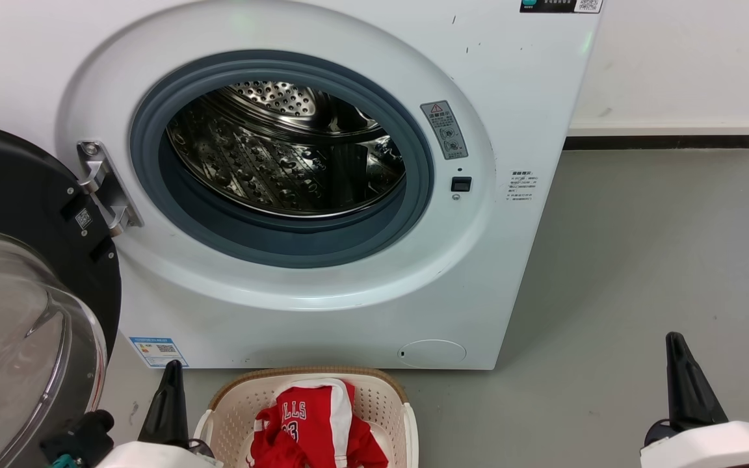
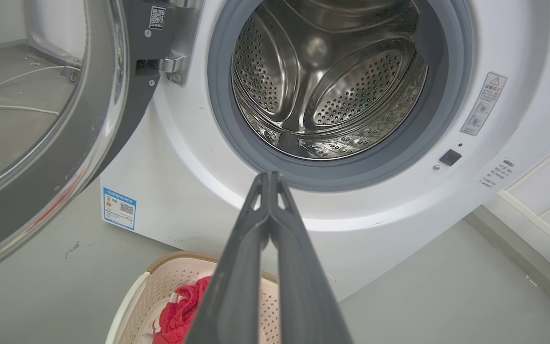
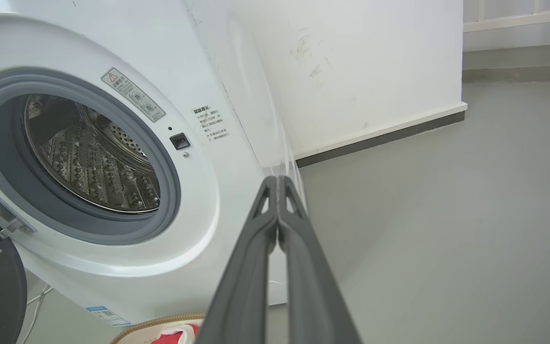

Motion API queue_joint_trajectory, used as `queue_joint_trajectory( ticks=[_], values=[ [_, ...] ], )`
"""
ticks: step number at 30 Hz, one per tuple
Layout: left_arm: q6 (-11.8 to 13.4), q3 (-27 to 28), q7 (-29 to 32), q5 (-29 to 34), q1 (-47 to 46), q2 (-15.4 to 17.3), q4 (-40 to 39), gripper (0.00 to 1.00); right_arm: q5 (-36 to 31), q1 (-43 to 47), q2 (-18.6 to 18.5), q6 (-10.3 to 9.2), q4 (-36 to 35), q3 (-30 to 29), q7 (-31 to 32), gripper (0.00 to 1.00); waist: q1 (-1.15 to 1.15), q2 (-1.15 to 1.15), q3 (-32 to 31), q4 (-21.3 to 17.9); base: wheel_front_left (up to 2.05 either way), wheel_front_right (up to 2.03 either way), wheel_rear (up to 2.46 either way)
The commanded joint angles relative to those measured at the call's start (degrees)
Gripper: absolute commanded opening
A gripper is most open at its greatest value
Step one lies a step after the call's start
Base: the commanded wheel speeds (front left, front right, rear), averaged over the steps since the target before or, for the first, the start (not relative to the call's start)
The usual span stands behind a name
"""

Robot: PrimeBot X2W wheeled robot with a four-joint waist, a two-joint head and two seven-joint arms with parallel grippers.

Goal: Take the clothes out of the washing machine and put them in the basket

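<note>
One washing machine (image 1: 511, 97) stands with its door (image 1: 23, 195) swung open. One basket (image 1: 378, 406) sits on the floor (image 1: 641, 260) just before it, holding red clothes (image 1: 309, 422) at its middle; their count is unclear. The left gripper (image 2: 270, 176) and right gripper (image 3: 277, 179) are both pressed closed, holding nothing.

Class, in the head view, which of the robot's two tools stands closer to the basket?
The left tool, its dark tip just beside the basket and its left rim; the right tool stands far off over grey floor.
</note>
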Motion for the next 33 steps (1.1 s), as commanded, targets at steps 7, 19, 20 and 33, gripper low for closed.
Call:
queue_joint_trajectory(
  ticks=[7, 19, 20, 33],
  values=[
    [-0.5, 0.6, 1.8, -8.2, -2.8, -0.2, 0.1, 0.00, 9.4, -3.0, -0.2, -0.01, 0.4, 0.0, 1.9, 0.00, 0.00, 0.00, 0.1, 0.0, 0.00, 0.00, 0.00],
    [-0.9, 1.1, 4.3, -18.3, -4.3, -0.4, 1.2, 0.00, 20.7, -4.5, -0.2, -0.02, 1.8, -0.1, 4.3, 0.00, 0.00, 0.00, 0.2, 0.1, 0.00, 0.00, 0.00],
    [-0.9, 1.2, 4.5, -19.1, -4.5, -0.4, 1.3, 0.00, 21.6, -4.6, -0.2, -0.02, 2.0, -0.1, 4.5, 0.00, 0.00, 0.00, 0.2, 0.1, 0.00, 0.00, 0.00],
    [-1.3, 1.7, 6.8, -28.6, -6.0, -0.6, 2.3, 0.00, 32.4, -6.0, -0.3, -0.02, 3.3, -0.2, 6.9, 0.00, 0.00, 0.00, 0.4, 0.2, 0.00, 0.00, 0.00]
  ],
)
